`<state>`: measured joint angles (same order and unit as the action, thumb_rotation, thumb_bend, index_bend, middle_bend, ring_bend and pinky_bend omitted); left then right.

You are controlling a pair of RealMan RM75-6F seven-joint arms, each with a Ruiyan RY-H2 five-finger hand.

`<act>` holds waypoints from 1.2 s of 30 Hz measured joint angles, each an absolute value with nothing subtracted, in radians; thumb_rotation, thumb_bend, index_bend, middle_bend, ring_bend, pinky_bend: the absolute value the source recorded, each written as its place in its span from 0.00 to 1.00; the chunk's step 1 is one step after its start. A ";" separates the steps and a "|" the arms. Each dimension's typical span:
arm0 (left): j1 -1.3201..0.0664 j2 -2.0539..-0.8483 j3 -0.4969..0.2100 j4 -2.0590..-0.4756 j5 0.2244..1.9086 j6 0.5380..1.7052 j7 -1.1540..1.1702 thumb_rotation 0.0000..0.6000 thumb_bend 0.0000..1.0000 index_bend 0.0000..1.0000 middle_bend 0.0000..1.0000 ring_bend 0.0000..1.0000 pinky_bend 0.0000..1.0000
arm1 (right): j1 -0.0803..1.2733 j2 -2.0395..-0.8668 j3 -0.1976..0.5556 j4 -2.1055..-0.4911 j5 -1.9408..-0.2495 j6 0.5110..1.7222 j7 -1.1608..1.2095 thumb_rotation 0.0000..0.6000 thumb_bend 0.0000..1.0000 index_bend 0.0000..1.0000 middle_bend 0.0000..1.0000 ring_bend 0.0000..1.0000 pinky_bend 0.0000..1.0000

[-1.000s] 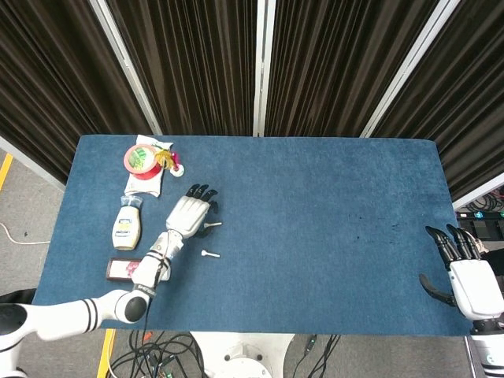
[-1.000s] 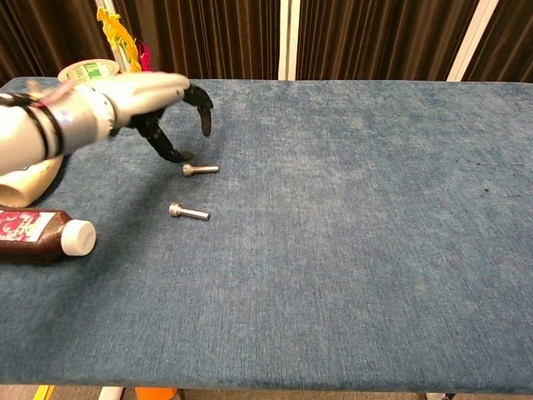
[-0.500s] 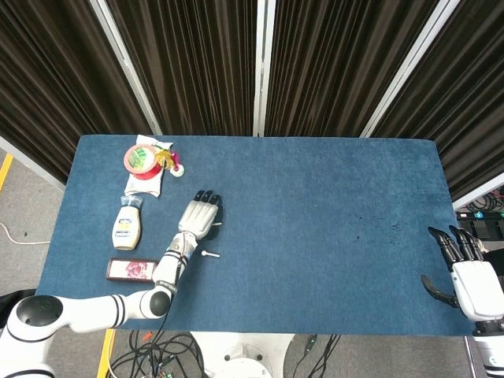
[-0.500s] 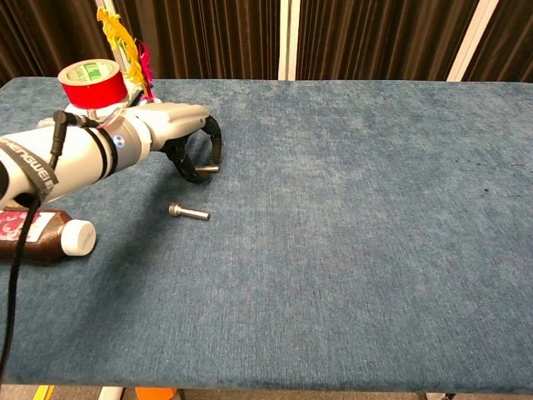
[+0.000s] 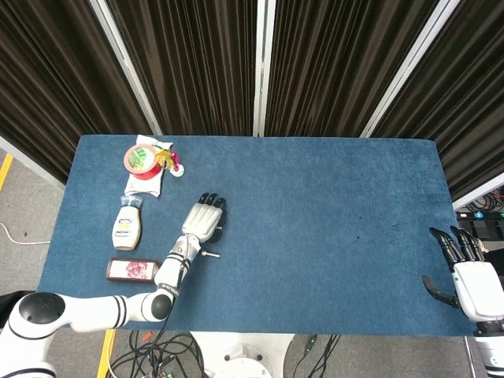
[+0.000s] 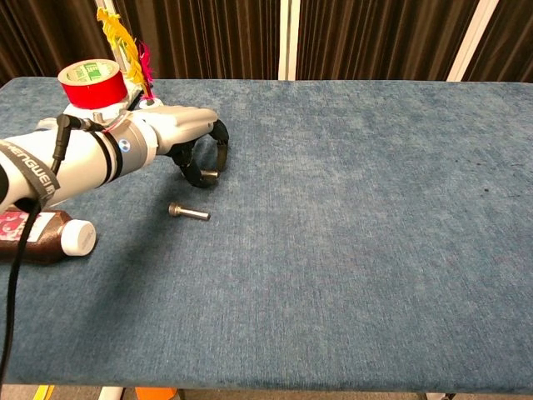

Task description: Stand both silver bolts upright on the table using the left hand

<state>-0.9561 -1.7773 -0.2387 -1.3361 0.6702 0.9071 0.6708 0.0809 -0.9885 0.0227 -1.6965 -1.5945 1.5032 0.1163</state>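
Two silver bolts lie on the blue table point(image 5: 331, 205). The farther bolt point(image 6: 210, 173) shows only its end, pinched between the thumb and curled fingers of my left hand point(image 6: 187, 142), low on the cloth. In the head view my left hand point(image 5: 206, 222) covers that bolt. The nearer bolt point(image 6: 189, 213) lies flat and free just in front of the hand, and also shows as the nearer bolt point(image 5: 209, 253) in the head view. My right hand point(image 5: 468, 276) hangs off the table's right edge, fingers spread, holding nothing.
At the table's left stand a red tape roll point(image 6: 92, 83), a yellow and pink feather toy point(image 6: 121, 37), a pale squeeze bottle point(image 5: 127, 224) and a dark bottle with a white cap point(image 6: 42, 235) lying on its side. The table's front edge point(image 6: 266, 385) is near.
My left hand has come down from above the farther bolt and curled its fingers around it, shifting slightly right. The nearer bolt and my right hand have stayed put.
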 measured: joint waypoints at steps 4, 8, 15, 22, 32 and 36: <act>-0.961 -1.783 -0.238 -1.327 0.657 0.909 0.665 1.00 0.33 0.48 0.13 0.00 0.00 | 0.080 -0.988 0.023 -1.697 -1.592 1.501 0.117 1.00 0.22 0.03 0.13 0.00 0.00; -0.965 -1.792 -0.235 -1.311 0.654 0.910 0.662 1.00 0.33 0.50 0.13 0.00 0.00 | 0.080 -0.988 0.023 -1.698 -1.593 1.500 0.116 1.00 0.22 0.03 0.13 0.00 0.00; -0.967 -1.816 -0.235 -1.275 0.663 0.923 0.641 1.00 0.36 0.53 0.14 0.00 0.00 | 0.076 -0.987 0.022 -1.700 -1.590 1.500 0.115 1.00 0.22 0.03 0.14 0.00 0.00; -0.960 -1.819 -0.242 -1.274 0.695 0.936 0.605 1.00 0.38 0.54 0.15 0.00 0.00 | 0.074 -0.987 0.022 -1.700 -1.592 1.503 0.117 1.00 0.22 0.03 0.14 0.00 0.00; -0.939 -1.789 -0.284 -1.321 0.726 0.934 0.495 1.00 0.38 0.54 0.15 0.00 0.00 | 0.072 -0.987 0.024 -1.700 -1.594 1.506 0.119 1.00 0.22 0.03 0.14 0.00 0.00; -0.928 -1.781 -0.304 -1.323 0.735 0.918 0.427 1.00 0.39 0.54 0.15 0.00 0.00 | 0.072 -0.986 0.024 -1.699 -1.593 1.505 0.119 1.00 0.22 0.03 0.14 0.00 0.00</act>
